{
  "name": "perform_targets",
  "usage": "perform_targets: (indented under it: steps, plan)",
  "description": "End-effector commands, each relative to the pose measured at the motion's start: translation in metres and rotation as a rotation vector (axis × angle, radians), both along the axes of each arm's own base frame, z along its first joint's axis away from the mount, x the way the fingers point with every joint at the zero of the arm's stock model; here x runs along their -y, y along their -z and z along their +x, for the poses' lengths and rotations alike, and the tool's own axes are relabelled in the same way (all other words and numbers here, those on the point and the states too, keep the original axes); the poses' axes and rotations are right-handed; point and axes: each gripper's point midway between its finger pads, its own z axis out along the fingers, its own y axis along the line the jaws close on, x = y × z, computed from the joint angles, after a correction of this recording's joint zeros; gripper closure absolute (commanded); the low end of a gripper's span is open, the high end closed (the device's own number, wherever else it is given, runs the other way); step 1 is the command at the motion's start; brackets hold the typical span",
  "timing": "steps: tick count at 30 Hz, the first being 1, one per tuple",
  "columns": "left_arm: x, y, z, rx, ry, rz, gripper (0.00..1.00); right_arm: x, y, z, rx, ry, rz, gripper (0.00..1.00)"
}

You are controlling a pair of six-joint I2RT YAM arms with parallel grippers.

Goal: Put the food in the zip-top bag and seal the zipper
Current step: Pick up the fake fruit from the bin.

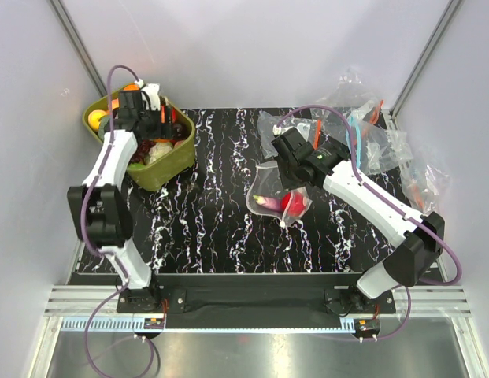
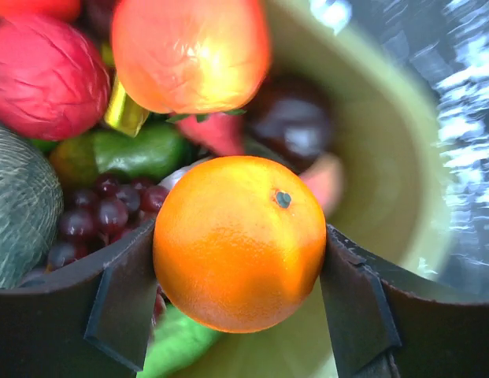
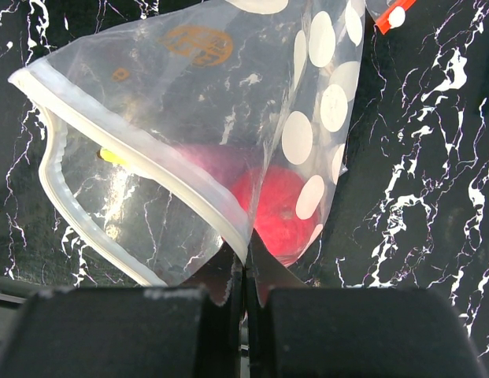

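Orange gripped in the tub, bag held ready across the bench

The left hand has its two fingers pressed against either side of a round glossy orange toy fruit, which sits among other pieces in the olive-green plastic tub. To its right, well apart across the black marbled bench, the right hand is fully closed, pinching the white press-seal zipper strip of the clear white-dotted zip-top plastic bag. The bag's mouth gapes, and a red toy fruit is inside. The coming move probably calls for a lift and a carry rightward.

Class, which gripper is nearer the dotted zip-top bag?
Right. The right gripper pinches the zip-top bag at its edge; the left gripper is in the green tub, gripping an orange.
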Motion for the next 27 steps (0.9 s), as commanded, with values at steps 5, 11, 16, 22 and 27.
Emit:
perform_targets:
  steps: [5,11,16,22,27]
  plan:
    - [0.049,-0.155,-0.045,0.479,0.089,-0.276,0.58,-0.005,-0.019,0.014,0.053,0.000,0.024,1.00]
    - [0.093,-0.201,-0.108,0.638,0.229,-0.569,0.58,-0.006,-0.032,0.017,0.081,-0.002,0.035,1.00]
    - [0.133,-0.216,-0.155,0.662,0.278,-0.736,0.58,-0.009,-0.040,0.017,0.093,-0.004,0.060,1.00]
    - [0.190,-0.207,-0.219,0.645,0.382,-0.851,0.58,-0.014,-0.039,0.016,0.077,-0.007,0.081,1.00]
    - [0.217,-0.182,-0.248,0.587,0.435,-0.857,0.57,-0.019,-0.033,0.017,0.051,-0.001,0.093,1.00]
